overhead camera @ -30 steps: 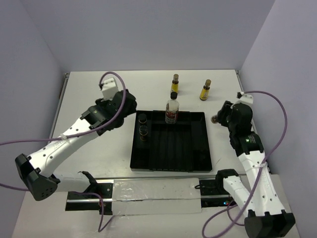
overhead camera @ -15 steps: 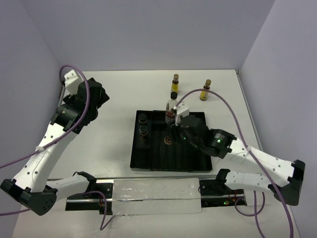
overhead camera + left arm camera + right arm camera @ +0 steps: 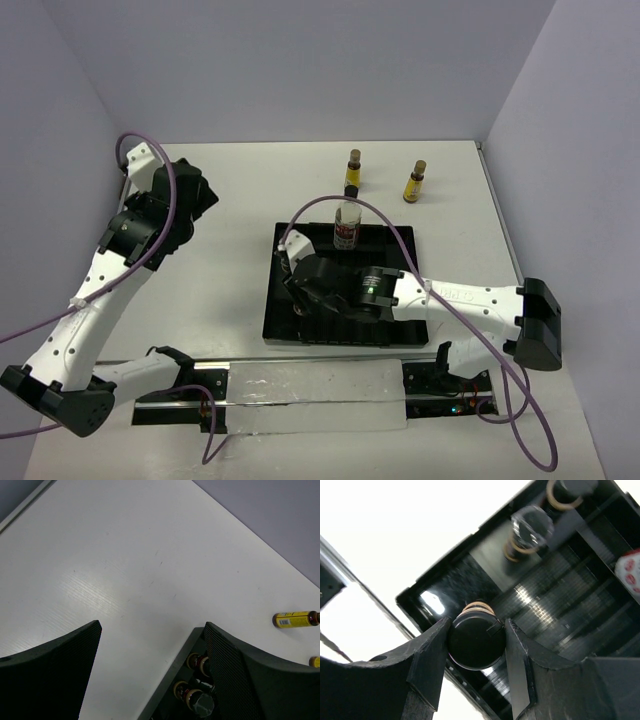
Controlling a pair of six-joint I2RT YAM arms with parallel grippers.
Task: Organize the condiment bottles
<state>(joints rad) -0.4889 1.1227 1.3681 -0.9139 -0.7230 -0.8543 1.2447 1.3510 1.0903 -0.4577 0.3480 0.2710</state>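
Note:
The black ridged tray [image 3: 395, 300] lies mid-table. My right gripper [image 3: 298, 283] reaches over its left column and is shut on a dark-brown black-lidded jar [image 3: 476, 640], both fingers against the lid. Two more jars [image 3: 532, 527] [image 3: 567, 490] stand behind it in the same column; they also show in the left wrist view [image 3: 197, 662]. The clear red-white labelled bottle [image 3: 347, 225] stands at the tray's far edge. Two yellow bottles [image 3: 354, 170] [image 3: 414, 182] stand on the table behind the tray. My left gripper [image 3: 200, 195] is open and empty, left of the tray.
A metal rail with a clear plastic sheet [image 3: 310, 385] runs along the table's near edge. Purple cables loop over both arms. Walls close the table on the left, back and right.
My right arm has swung from the right side across the tray and now holds a jar over the left column. My left arm has pulled back from the tray to the left.

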